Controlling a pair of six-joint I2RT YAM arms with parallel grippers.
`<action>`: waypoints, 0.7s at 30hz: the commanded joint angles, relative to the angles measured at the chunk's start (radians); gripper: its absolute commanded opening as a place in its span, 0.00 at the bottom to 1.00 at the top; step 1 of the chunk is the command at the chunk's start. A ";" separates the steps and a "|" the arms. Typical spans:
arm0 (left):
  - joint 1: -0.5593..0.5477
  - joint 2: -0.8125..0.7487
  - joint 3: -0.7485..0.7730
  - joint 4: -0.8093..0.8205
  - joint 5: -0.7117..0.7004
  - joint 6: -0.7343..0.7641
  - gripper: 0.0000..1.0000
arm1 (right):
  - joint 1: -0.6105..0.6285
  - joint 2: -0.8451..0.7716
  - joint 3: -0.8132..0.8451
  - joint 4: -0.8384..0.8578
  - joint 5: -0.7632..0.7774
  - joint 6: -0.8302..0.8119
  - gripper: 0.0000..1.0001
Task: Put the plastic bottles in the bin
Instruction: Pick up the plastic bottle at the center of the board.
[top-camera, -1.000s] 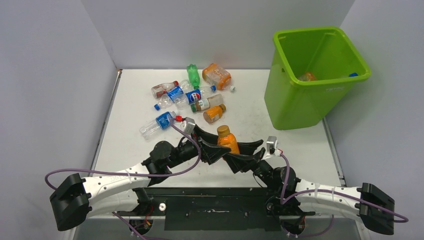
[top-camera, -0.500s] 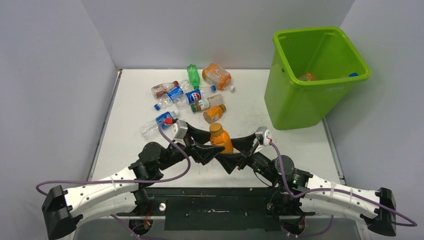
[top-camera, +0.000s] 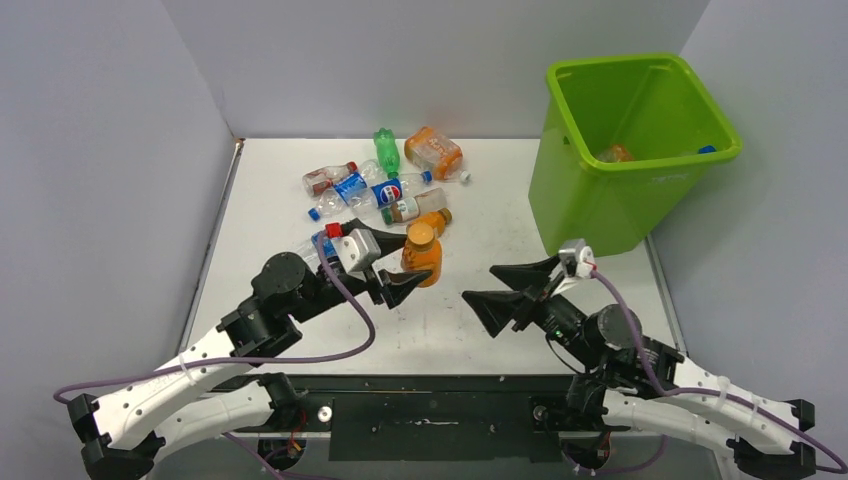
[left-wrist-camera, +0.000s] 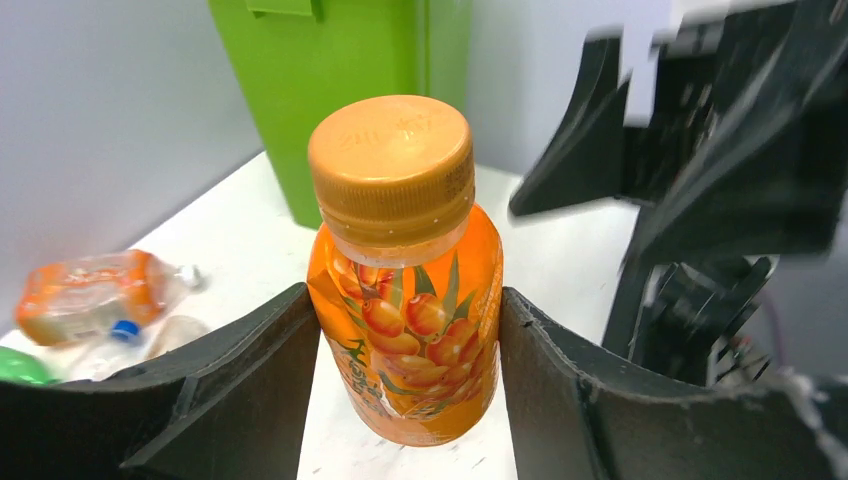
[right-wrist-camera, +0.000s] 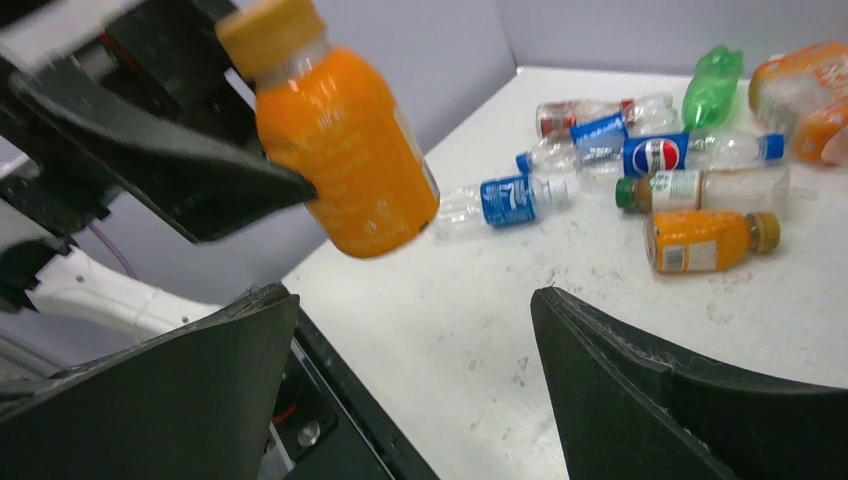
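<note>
Left pincer around orange bottle; right pincer nearby.

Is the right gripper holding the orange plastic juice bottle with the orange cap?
No, the right gripper stands open and empty, while the orange plastic juice bottle sits clamped in the left gripper.

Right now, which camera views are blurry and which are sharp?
Left wrist: orange bottle crisp, the right arm beyond it smeared. Right wrist: that bottle slightly soft, the pile of bottles clearer. Top external: sharp, evenly lit, no glare.
</note>
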 joint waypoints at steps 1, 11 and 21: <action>0.005 0.018 0.103 -0.291 0.076 0.300 0.00 | 0.009 -0.013 0.148 -0.056 0.130 -0.006 0.90; 0.067 0.011 -0.089 -0.108 0.314 0.171 0.00 | 0.009 0.248 0.341 -0.127 0.035 -0.135 0.91; 0.085 -0.007 -0.116 -0.061 0.359 0.094 0.00 | 0.019 0.414 0.399 -0.168 0.087 -0.197 0.95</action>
